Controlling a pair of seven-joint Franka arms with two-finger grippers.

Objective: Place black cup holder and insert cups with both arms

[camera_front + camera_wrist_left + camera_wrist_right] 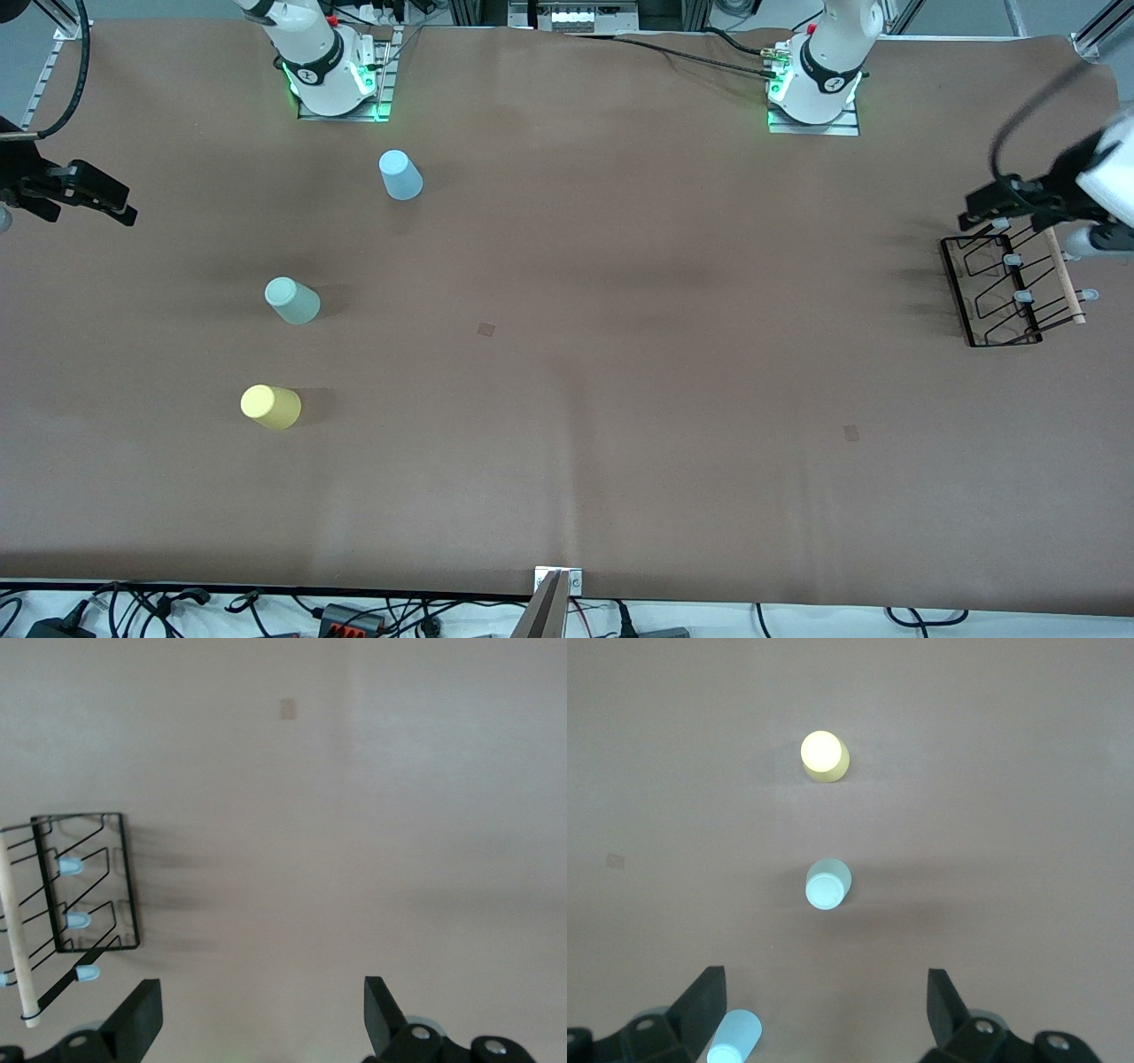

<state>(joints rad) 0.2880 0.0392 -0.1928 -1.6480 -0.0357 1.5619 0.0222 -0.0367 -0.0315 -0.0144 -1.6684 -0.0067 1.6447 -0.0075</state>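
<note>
The left gripper (979,211) hung with its fingers (137,1019) spread wide and nothing between them, over the table just beside the black cup holder (1010,292). The holder rested at the left arm's end of the table, its wire base on the surface, the light wooden rod (1063,276) and the pale-tipped prongs showing clearly. In the left wrist view the holder (84,895) sat off to one side of the open fingers, not between them.

The right gripper (89,195) hovered at the right arm's end, its fingers (700,1005) likewise apart and holding nothing. Near it stood three upturned cups, well apart from one another: the light blue cup (400,175) closest to the right arm's base, the mint green cup (292,300) nearer the front camera, and the yellow cup (270,407) nearest of all. In the right wrist view the mint green cup (827,885) lay in line between the spread fingers, farther out.

The table (567,399) was covered by a plain brown sheet, faintly creased, with two small darker square marks (486,330). Along the front edge, cables (159,607) and a plug strip lay on a white floor; metal frame rails (44,75) stood at the corners.
</note>
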